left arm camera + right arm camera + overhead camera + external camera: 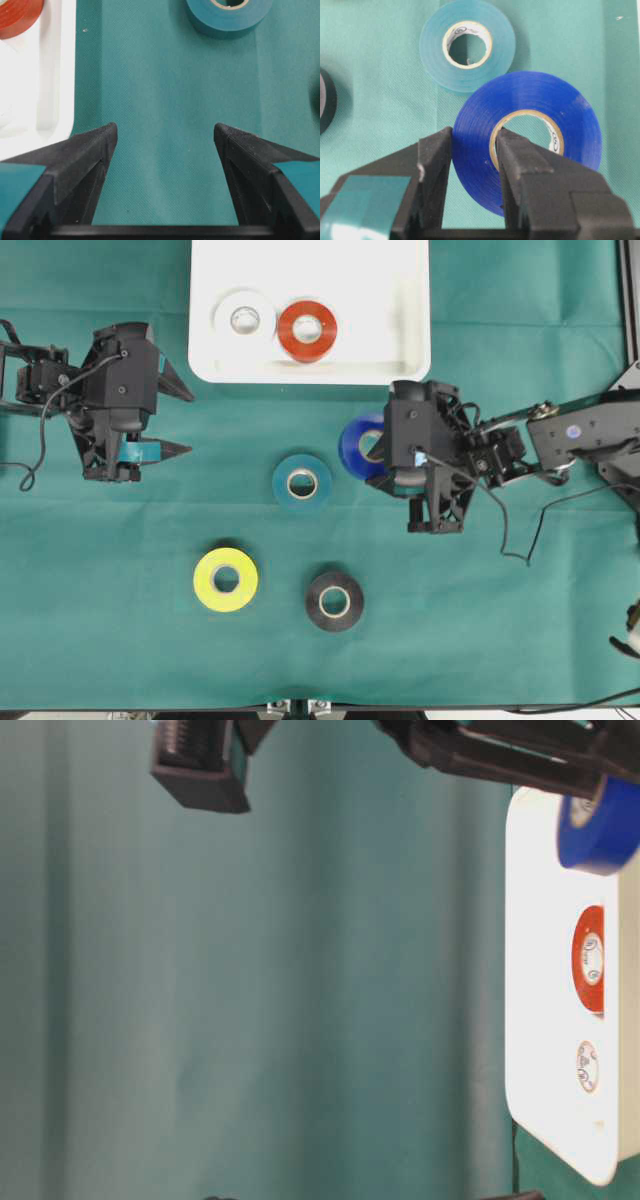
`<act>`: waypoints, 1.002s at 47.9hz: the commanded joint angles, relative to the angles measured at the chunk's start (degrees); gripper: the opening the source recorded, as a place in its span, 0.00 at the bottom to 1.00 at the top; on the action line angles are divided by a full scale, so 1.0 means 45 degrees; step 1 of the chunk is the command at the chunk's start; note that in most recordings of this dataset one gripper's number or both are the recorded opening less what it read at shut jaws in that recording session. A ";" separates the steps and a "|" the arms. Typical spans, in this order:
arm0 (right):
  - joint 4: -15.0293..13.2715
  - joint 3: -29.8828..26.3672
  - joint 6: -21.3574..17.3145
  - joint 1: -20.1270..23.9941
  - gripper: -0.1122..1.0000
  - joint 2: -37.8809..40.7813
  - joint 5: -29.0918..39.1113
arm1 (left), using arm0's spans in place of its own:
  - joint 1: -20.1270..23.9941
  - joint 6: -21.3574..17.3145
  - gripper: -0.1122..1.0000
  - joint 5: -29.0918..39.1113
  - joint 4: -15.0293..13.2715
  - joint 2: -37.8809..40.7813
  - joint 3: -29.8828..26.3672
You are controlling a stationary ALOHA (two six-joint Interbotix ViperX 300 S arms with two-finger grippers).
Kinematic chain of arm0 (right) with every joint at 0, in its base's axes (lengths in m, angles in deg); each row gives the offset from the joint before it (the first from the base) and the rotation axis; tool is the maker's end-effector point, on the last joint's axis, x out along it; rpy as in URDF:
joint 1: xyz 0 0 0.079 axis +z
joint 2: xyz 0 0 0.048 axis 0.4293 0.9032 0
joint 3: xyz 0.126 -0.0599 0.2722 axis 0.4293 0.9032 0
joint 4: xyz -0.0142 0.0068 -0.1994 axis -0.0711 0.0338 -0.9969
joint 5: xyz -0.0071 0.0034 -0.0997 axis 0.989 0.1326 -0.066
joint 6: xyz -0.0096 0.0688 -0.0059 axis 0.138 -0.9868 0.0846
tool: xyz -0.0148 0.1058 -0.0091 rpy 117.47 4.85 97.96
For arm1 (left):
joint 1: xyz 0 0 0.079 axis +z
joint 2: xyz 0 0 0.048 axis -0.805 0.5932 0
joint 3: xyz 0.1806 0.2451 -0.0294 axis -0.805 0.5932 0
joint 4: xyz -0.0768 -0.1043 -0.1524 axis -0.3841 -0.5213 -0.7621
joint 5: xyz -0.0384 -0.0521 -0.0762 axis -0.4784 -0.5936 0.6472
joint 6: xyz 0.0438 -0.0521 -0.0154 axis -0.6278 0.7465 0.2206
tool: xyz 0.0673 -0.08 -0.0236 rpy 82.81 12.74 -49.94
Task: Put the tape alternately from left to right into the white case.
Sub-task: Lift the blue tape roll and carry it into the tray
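**Blue roll in the right gripper's pinch, white case just ahead**

Overhead: the right gripper (385, 455) holds the blue roll (355, 445) by one side of its ring, just short of the white case (410, 360), whose near rim lies directly up the picture from the roll. Inside the case the white roll (244, 320) and the red-orange roll (307, 330) lie flat side by side, with bare floor to their right. That open stretch is, by all appearances, where the blue roll belongs, and the right arm is plainly the nearer one to it. The left gripper (178, 420) hangs with jaws spread wide and nothing between them, left of the case's near corner. On the green cloth (500, 640) the teal roll (302, 482), yellow roll (225, 579) and black roll (334, 601) wait flat, well apart from one another.

Table level: the blue roll shows at the edge of the case, apparently raised off the cloth and tilted, not yet set down.

Left wrist: both fingers stand far apart over bare cloth, the case's rim to their left, the teal roll ahead.

Right wrist: one finger sits inside the blue roll's pale core, the other against its outer wall, clamped on the band of tape, with the teal roll flat on the cloth beyond.
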 commanded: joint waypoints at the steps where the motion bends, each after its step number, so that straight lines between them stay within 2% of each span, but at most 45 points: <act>1: -0.0020 -0.0313 0.0039 0.0020 0.35 -0.0332 0.0000 | -0.0020 0.0020 0.91 -0.0078 -0.0020 -0.0176 -0.0137; 8: -0.0039 -0.0313 0.0117 -0.0020 0.35 -0.0332 0.0020 | -0.0039 0.0020 0.91 -0.0078 -0.0020 -0.0176 -0.0137; 13: -0.0332 -0.0293 0.0117 -0.0273 0.35 -0.0332 0.0059 | -0.0039 0.0020 0.91 -0.0078 -0.0020 -0.0176 -0.0137; 33: -0.1348 -0.0352 0.0117 -0.2363 0.35 -0.0332 0.0410 | -0.0020 0.0020 0.91 -0.0078 -0.0020 -0.0137 -0.0117; 48: -0.1602 -0.0313 0.0117 -0.3437 0.35 -0.0332 0.0410 | -0.0039 0.0020 0.91 -0.0098 -0.0020 -0.0098 -0.0117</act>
